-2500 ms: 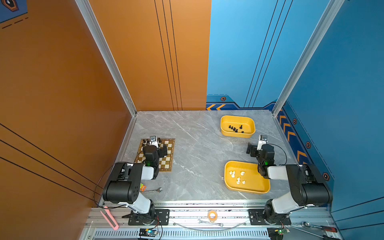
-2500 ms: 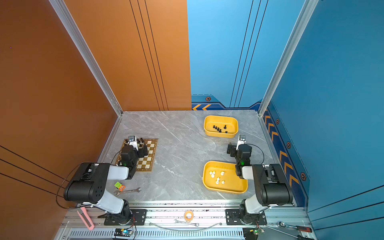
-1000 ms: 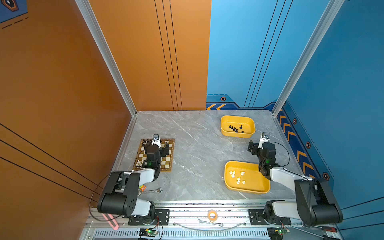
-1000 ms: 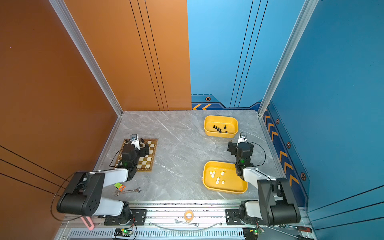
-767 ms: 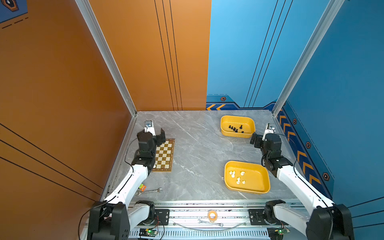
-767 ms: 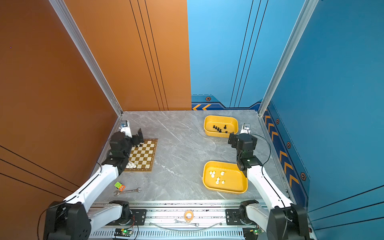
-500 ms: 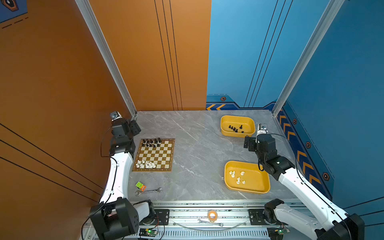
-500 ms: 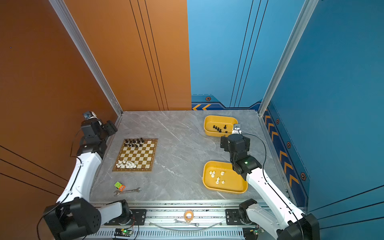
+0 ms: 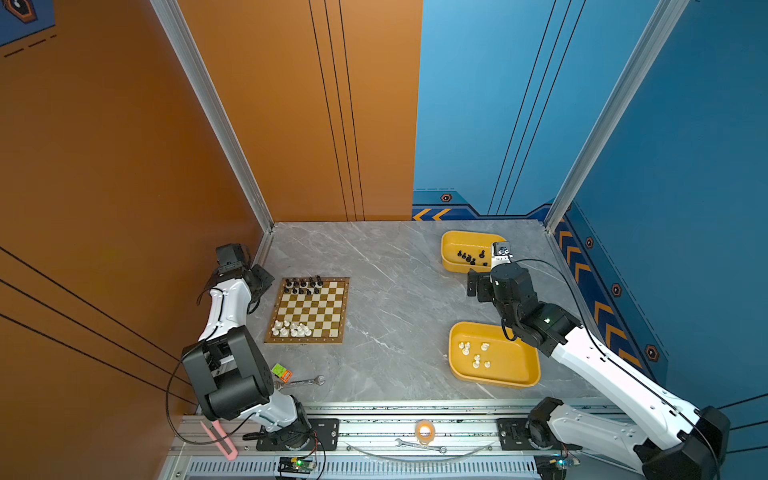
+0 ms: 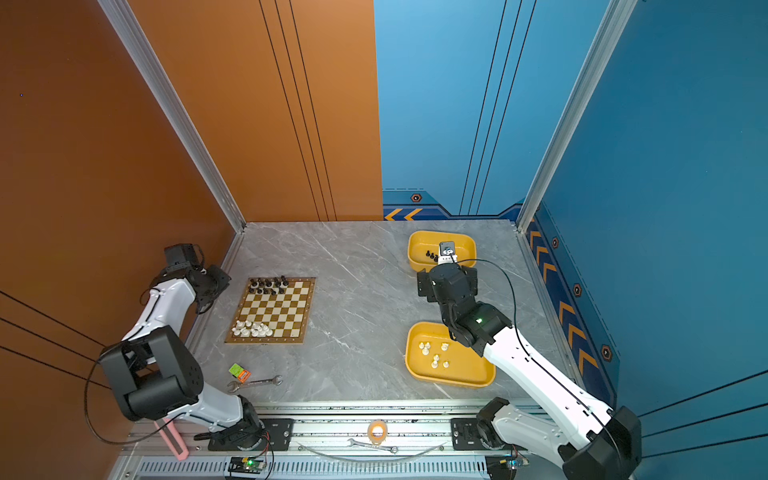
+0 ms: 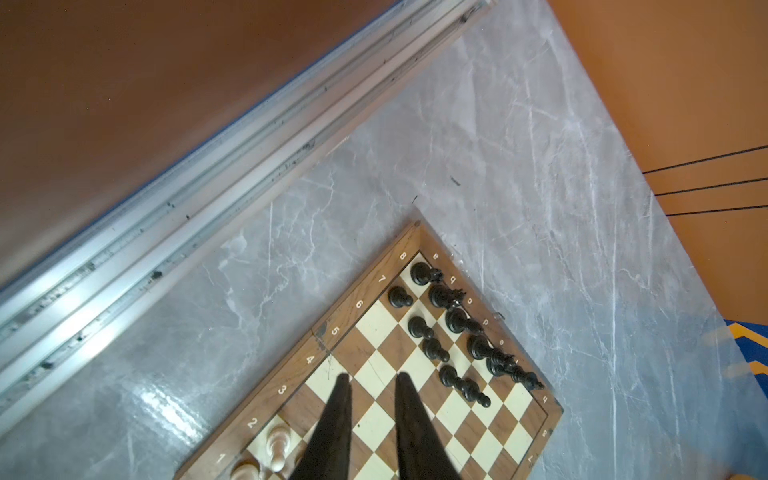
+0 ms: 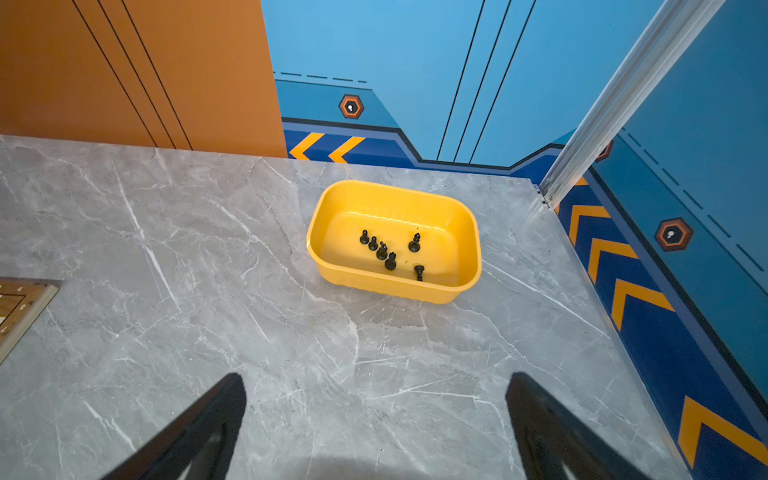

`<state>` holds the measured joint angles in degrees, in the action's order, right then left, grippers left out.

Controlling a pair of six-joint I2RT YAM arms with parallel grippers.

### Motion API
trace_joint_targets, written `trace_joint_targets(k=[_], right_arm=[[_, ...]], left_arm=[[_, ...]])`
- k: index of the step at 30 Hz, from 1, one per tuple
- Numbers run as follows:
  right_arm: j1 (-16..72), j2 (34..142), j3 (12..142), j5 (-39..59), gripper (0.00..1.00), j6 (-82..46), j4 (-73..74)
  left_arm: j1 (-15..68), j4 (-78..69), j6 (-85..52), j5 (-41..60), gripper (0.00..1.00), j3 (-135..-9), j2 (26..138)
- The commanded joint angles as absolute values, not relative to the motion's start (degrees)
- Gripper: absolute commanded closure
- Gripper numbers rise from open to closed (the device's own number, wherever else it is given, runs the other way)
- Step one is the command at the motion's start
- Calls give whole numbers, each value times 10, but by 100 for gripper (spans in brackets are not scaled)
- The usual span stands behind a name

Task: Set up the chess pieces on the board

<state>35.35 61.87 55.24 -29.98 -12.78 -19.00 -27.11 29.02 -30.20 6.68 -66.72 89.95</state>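
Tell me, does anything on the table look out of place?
Yes: a metal wrench and a small green and orange block lie on the table near the board; neither belongs to a chess set.

Grey marble table (image 9: 386, 316): board (image 9: 308, 311), two yellow trays (image 9: 494, 357), wrench (image 9: 300, 381).

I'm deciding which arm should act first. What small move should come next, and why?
Probably the right gripper should move forward and down toward the far yellow tray. Its jaws are open and empty, the wrist view faces that tray, and six black pieces wait there while the board has gaps in its black rows.
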Motion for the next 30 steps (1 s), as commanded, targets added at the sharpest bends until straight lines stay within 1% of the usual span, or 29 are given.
trace_joint_targets(k=[1,5,13,22,30], right_arm=[[357,630,561,-286,0,-146,-196],[357,651,563,-271,0,-147,-184],[352,706,586,-246,0,-145,-165],[345,764,626,-220,0,-150,-171],[348,776,647,-218,0,-160,-168]], left_arm=[[-288,328,-323,116,81,-681,928],[-289,336,-325,109,81,-693,953],[-290,365,-327,57,81,-715,1006],[-289,366,-326,47,83,-732,1058],[-289,365,-319,47,84,-762,1094]])
